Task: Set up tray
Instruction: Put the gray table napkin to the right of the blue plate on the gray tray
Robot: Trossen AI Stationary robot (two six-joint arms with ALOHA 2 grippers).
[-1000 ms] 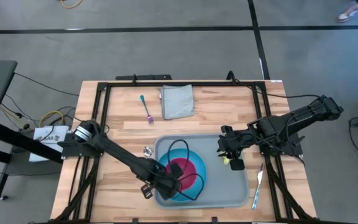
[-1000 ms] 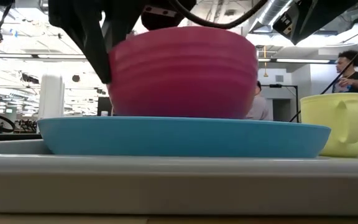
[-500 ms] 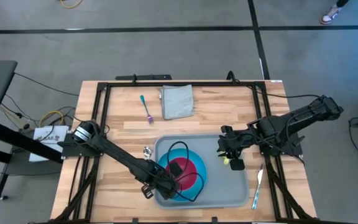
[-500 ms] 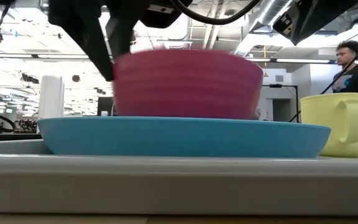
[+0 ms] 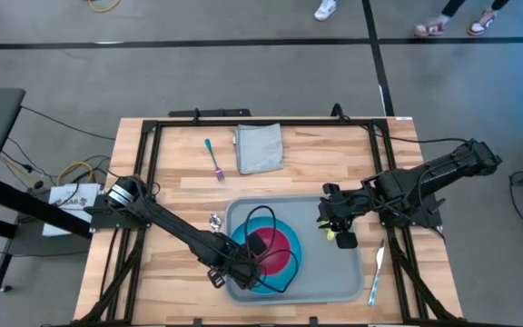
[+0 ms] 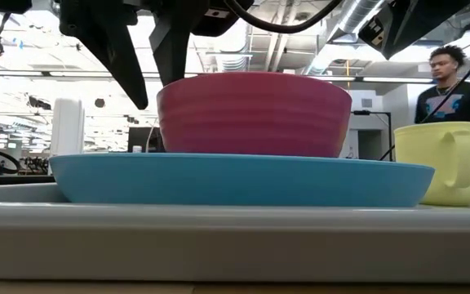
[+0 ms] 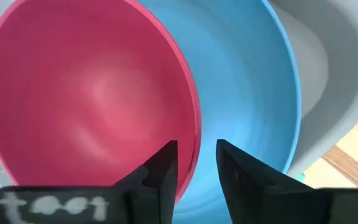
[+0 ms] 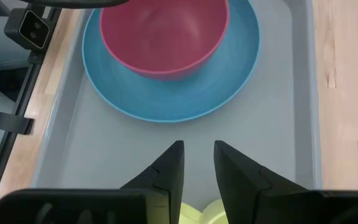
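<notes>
A pink bowl [image 6: 251, 114] sits level on a round blue plate [image 6: 235, 180], which lies on the grey tray [image 5: 352, 272]. My left gripper [image 7: 196, 165] is open at the bowl's near-left rim [image 7: 194, 134], with one finger inside the bowl and one outside; both look clear of the rim. A yellow mug [image 6: 443, 163] stands upright on the tray to the right of the plate. My right gripper [image 8: 197, 155] hovers just above the mug [image 8: 213, 211], its fingers a little apart with only bare tray showing between the tips.
On the far part of the table lie a folded grey napkin [image 5: 260, 148] and a fork [image 5: 213, 159]. A small silvery piece [image 5: 215, 220] lies by the tray's far-left corner. A knife [image 5: 377, 268] lies right of the tray. A person [image 6: 455, 82] stands beyond the table.
My left gripper has opened and let go of the bowl's rim. The bowl's rim has come down and the bowl now rests level on the blue plate.
</notes>
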